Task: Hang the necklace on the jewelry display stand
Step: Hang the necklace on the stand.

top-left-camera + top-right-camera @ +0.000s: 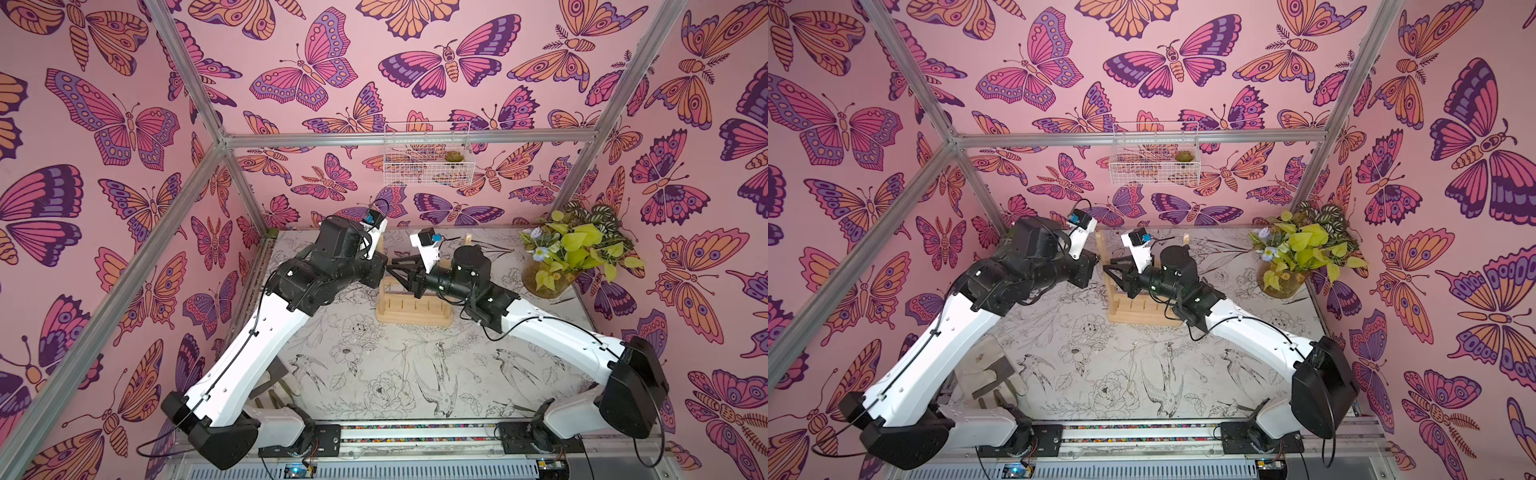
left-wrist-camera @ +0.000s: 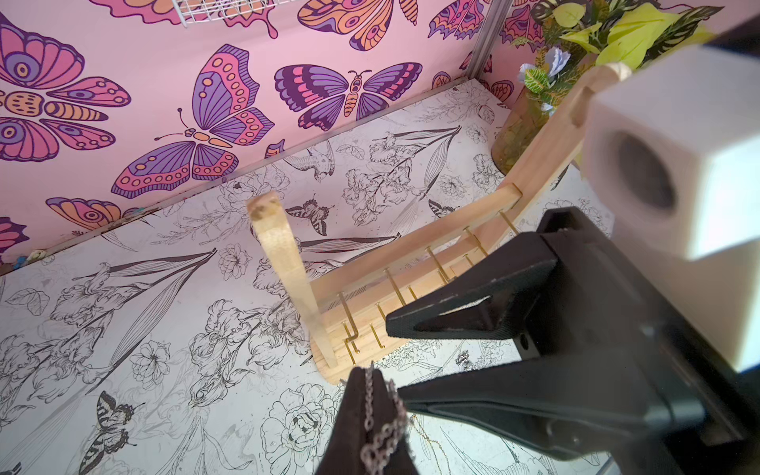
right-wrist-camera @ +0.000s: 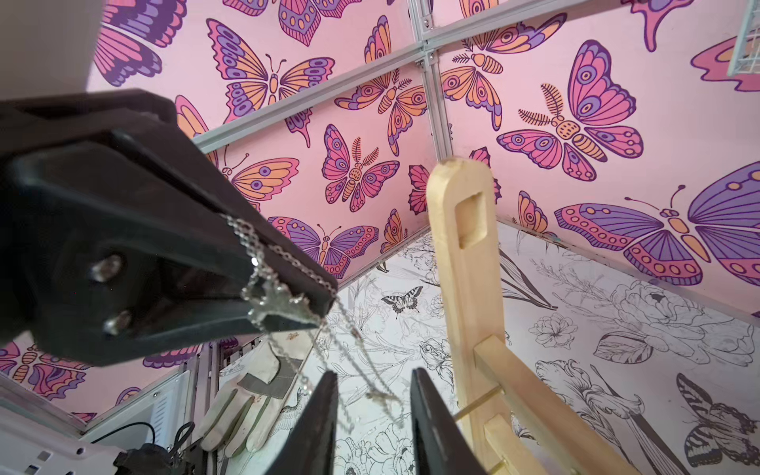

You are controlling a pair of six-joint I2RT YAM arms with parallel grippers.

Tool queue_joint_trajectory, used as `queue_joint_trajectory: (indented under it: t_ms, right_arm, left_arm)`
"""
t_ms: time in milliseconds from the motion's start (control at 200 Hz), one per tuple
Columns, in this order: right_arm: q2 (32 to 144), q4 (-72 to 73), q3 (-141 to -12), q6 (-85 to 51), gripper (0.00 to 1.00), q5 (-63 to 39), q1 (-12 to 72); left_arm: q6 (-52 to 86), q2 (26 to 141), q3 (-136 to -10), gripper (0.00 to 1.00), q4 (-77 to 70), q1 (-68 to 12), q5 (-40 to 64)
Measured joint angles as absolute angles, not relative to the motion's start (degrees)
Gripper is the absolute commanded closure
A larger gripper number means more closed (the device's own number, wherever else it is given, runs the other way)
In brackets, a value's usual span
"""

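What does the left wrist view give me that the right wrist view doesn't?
Left wrist only: the jewelry display stand's rows of gold hooks on the crossbars, its base, and the vase of flowers. Right wrist only: the necklace trailing from the left gripper's shut tips down between the right gripper's open fingers, plus a glove. Both: the chain pinched in the left gripper, a stand upright, and the right gripper open.

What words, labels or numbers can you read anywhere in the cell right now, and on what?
No readable text in any view.
Walls and table cover: printed butterflies, flowers and birds only, no lettering.
Circuit board at the front rail: markings too small to read.
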State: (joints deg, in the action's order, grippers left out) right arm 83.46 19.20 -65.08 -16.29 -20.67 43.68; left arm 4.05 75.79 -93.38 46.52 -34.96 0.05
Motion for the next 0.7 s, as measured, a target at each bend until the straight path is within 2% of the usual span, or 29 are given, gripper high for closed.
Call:
queue_joint_trajectory:
  t_ms: [225,701]
  right_arm:
    - [82.41,19.44,-64.53,-16.08,0.69,-20.62,45.36]
    - [84.42,20.16,-66.15,-16.08,0.84,-17.39,45.69]
  left_arm:
    - [4.08,75.68,-93.17,1.00,46.52,-35.29,0.10]
    - [4.08,75.07,-93.14,1.00,46.52,-35.70,0.25]
